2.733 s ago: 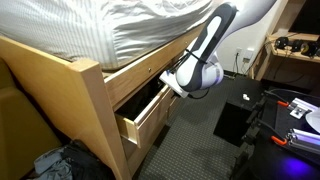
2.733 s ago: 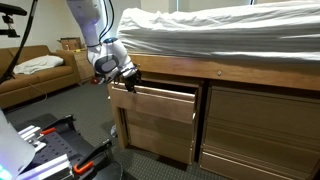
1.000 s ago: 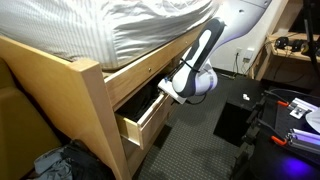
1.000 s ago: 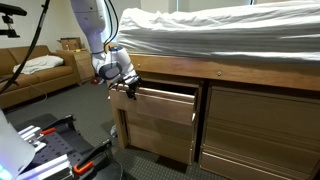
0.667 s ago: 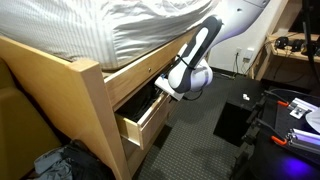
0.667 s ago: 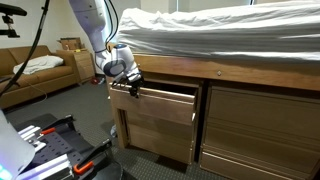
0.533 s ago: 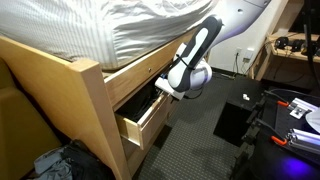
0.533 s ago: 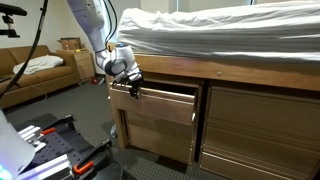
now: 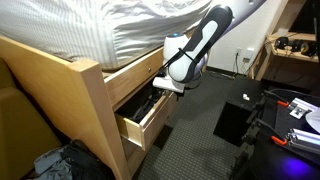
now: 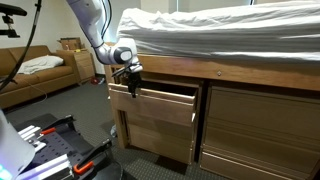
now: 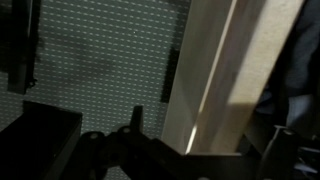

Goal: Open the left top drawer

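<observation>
Grey carpet (image 9: 195, 140) lies open before the left top drawer (image 10: 160, 112), partly out beneath the bed frame (image 10: 230, 72); gripper (image 10: 131, 80) at its top corner, fingers fully open; wrist view also shows carpet past its edge

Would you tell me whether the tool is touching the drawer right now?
Cannot tell: in an exterior view the tool overlaps the drawer's top edge, hiding any gap.

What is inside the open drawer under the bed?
The drawer shows dark clothes or fabric inside in an exterior view; no other contents are clear. The bed frame board above and the gripper at its edge cover the rest.
</observation>
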`<action>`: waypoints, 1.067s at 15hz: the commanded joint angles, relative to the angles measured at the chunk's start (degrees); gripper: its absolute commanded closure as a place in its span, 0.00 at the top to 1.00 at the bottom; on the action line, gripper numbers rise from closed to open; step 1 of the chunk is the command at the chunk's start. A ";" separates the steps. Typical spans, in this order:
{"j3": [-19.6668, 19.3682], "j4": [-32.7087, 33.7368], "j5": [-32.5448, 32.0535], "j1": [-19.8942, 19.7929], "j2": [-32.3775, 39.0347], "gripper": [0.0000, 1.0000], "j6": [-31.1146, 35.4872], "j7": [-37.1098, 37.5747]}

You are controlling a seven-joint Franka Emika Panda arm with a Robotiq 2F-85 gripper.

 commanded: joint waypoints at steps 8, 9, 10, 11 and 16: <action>1.07 1.01 -16.93 -1.85 -4.92 1.00 -6.46 12.88; 1.06 1.01 -16.94 -1.85 -4.92 1.00 -6.48 12.88; 1.06 1.01 -16.94 -1.85 -4.92 1.00 -6.49 12.88; 2.34 1.44 -16.74 -2.96 -4.06 1.00 -6.46 12.35; 7.96 1.48 -16.75 -7.17 -1.35 1.00 -5.60 12.48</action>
